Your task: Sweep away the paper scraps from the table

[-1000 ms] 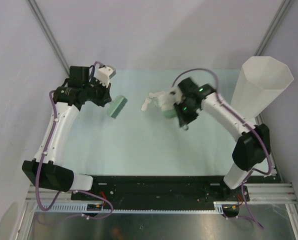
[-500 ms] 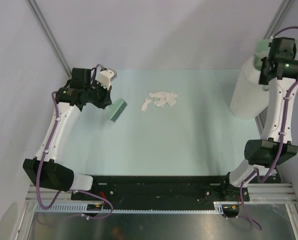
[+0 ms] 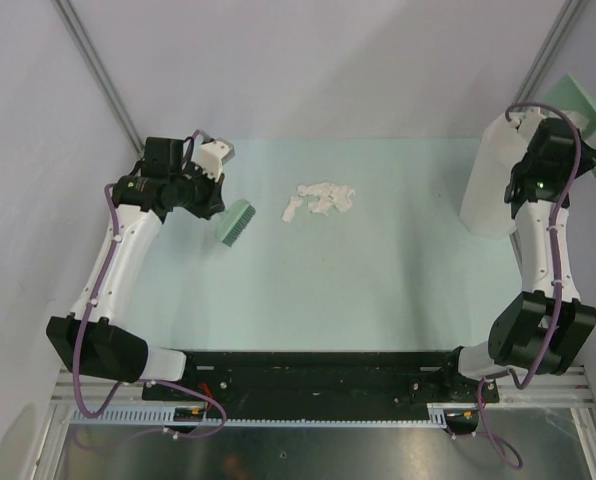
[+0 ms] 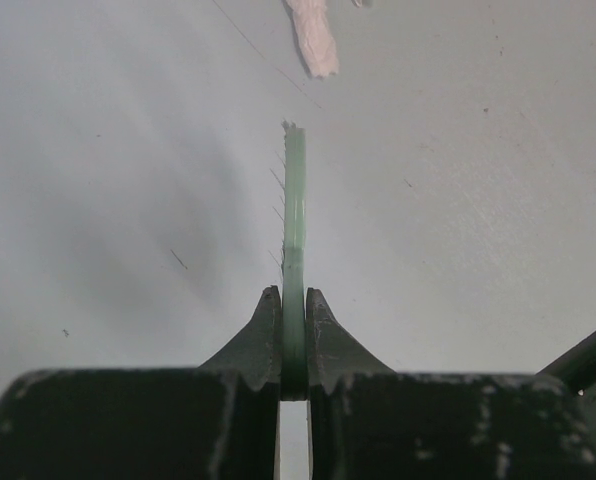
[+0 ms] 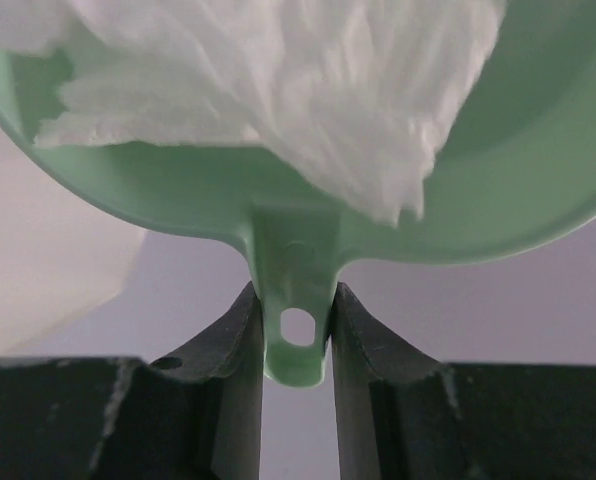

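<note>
Green dustpan with paper scraps shifted right, seemingly past bin.

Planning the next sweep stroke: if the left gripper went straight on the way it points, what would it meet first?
Probably the nearest paper scrap, lying just beyond the tip of the green brush that the left gripper clamps; only bare table shows between. Height is unclear.

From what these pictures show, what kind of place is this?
Probably a robot test cell, not a home: two robot arms bolted to a pale green table, bare grey walls around it, and paper scraps on it.
</note>
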You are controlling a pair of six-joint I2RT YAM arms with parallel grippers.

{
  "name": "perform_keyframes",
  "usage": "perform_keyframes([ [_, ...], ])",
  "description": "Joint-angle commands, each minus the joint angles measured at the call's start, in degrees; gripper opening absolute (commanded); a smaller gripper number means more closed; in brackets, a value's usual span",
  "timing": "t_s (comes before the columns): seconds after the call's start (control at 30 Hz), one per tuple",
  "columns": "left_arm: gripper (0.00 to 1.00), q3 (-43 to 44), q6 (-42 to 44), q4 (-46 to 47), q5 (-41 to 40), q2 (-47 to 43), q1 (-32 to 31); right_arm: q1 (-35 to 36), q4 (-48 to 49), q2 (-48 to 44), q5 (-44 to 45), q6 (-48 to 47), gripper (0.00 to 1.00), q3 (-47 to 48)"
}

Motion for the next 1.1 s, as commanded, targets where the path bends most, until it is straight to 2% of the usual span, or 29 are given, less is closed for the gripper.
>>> perform_keyframes([
  [0.0, 0.00, 0.15, 0.36, 1.27, 2.20, -0.34, 0.27, -3.07, 31.56, -5.83, -4.68, -26.25, 0.00, -7.49],
  [0.17, 0.00, 0.86, 0.45, 1.27, 2.38, -0.17, 0.27, -3.07, 39.58, -3.82, -7.51, -37.68, 0.00, -9.26],
  [0.23, 0.00, 0.42, 0.62, 1.18, 2.29, -0.34, 0.27, -3.16, 45.02, -3.29, -9.08, -39.10, 0.00, -9.87],
  [0.3, 0.00, 0.07, 1.33, 1.27, 1.94, -0.95, 0.27, -3.51, 46.54, -2.15, -9.97, -40.59, 0.00, -10.40],
  [0.5, 0.00, -1.08, 1.85, 1.27, 1.68, -1.40, 0.27, -3.60, 39.53, -2.49, -13.74, -41.57, 0.00, -13.30],
  [0.7, 0.00, -1.25, 2.47, 1.18, 1.68, -1.40, 0.27, -5.70, 27.83, -6.80, -26.04, -42.53, 0.00, -15.59],
  [0.77, 0.00, -1.34, 2.38, 1.27, 2.11, -1.31, 0.27, -5.97, 29.82, -6.63, -24.14, -39.82, 0.00, -15.59],
  [0.8, 0.00, -1.51, 2.38, 1.18, 2.20, -1.22, 0.27, -5.88, 34.71, -6.54, -22.82, -38.42, 0.00, -15.59],
  [0.9, 0.00, -1.52, 2.47, 1.35, 2.91, -0.78, 0.27, -5.19, 39.42, -7.94, -20.79, -29.91, 0.00, -13.58],
  [0.93, 0.00, -1.52, 2.38, 1.35, 3.17, -0.52, 0.27, -4.66, 37.77, -9.16, -19.65, -21.00, 0.00, -11.74],
  [0.97, 0.00, -1.43, 2.30, 1.27, 3.26, -0.17, 0.27, -4.13, 32.27, -10.13, -19.46, -16.48, 0.00, -7.28],
  [1.03, 0.00, -1.08, 2.12, 1.27, 3.87, 0.27, 0.27, -1.33, 26.61, -12.41, -21.21, -8.03, 0.00, -4.53],
  [1.07, 0.00, -0.90, 1.60, 1.27, 4.05, 0.88, 0.27, 0.17, 23.28, -15.38, -22.00, -0.77, 0.00, -4.08],
])
